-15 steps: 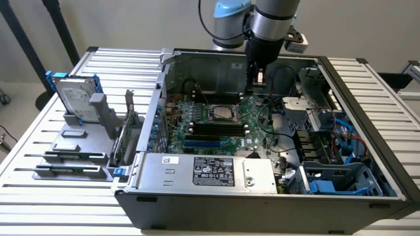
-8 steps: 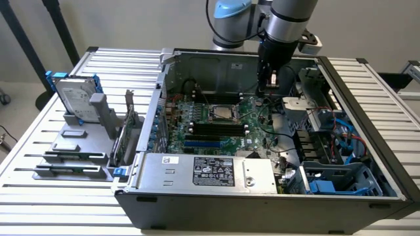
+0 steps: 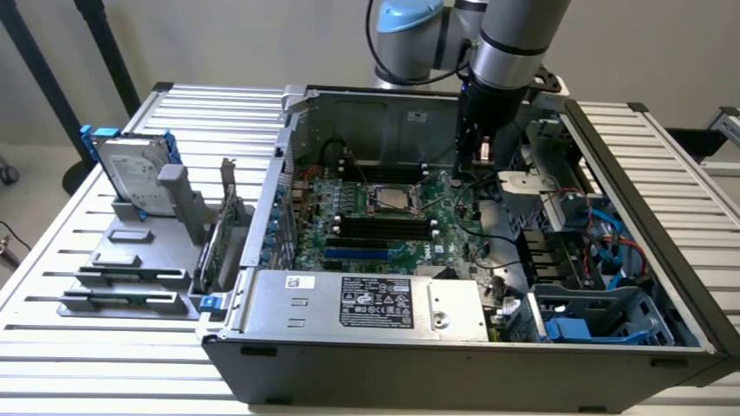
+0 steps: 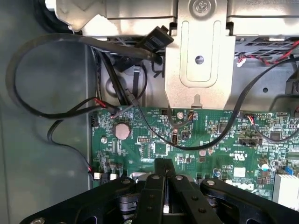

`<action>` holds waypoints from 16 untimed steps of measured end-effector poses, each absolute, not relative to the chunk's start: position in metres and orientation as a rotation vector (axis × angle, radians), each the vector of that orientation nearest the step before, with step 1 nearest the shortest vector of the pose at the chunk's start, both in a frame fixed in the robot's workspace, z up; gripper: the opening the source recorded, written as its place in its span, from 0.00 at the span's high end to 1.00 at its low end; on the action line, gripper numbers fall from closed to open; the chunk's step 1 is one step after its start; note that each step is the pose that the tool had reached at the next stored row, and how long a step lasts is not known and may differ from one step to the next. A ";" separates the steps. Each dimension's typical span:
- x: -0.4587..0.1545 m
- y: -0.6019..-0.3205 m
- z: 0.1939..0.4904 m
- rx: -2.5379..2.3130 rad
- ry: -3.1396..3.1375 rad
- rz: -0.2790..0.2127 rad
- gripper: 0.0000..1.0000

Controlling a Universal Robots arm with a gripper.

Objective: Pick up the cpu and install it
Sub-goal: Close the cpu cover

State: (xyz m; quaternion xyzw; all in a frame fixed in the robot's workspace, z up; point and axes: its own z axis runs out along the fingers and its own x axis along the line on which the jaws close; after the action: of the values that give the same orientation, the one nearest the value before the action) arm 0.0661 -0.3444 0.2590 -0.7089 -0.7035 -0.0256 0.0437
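Inside the open PC case (image 3: 463,373), exterior view: the arm (image 3: 509,43) is being reached down from above, and the gripper (image 3: 483,156) is being held over the far corner of the green motherboard (image 3: 382,234), on the exterior view's right. Its fingers are being held pressed together, with nothing gripped. The cpu (image 3: 391,199) is being read as the silvery-grey square lying flat inside the dark socket frame (image 3: 373,186) mid-board. It is to the exterior view's left of the gripper and apart from it; how well it is seated can't be judged. The hard drive (image 3: 131,173) in its blue frame is being carried upright on the grey fixture (image 3: 127,313) beside the case, on the slatted table (image 3: 69,364).

Wrist view: the gripper (image 4: 163,164) is being shown with black fingers (image 4: 159,186) closed tip to tip, empty, above the board. A coin cell (image 4: 122,131) is being seen on the motherboard (image 4: 210,135). Black cables (image 4: 28,70) are being looped over the grey case floor (image 4: 37,163), and a bare metal bracket (image 4: 198,56) is standing just beyond the board's edge.
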 end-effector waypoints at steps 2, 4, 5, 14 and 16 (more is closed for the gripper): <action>0.067 -0.344 0.255 -2.167 -2.151 -0.078 0.89; 0.067 -0.344 0.252 -2.167 -2.151 -0.079 0.89; 0.067 -0.344 0.250 -2.167 -2.151 -0.079 0.89; 0.067 -0.344 0.241 -2.147 -2.127 -0.036 0.89; 0.067 -0.344 0.241 -2.131 -2.107 0.002 0.89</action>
State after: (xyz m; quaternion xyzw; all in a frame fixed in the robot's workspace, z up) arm 0.0674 -0.3444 0.2415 -0.7093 -0.7012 0.0006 0.0722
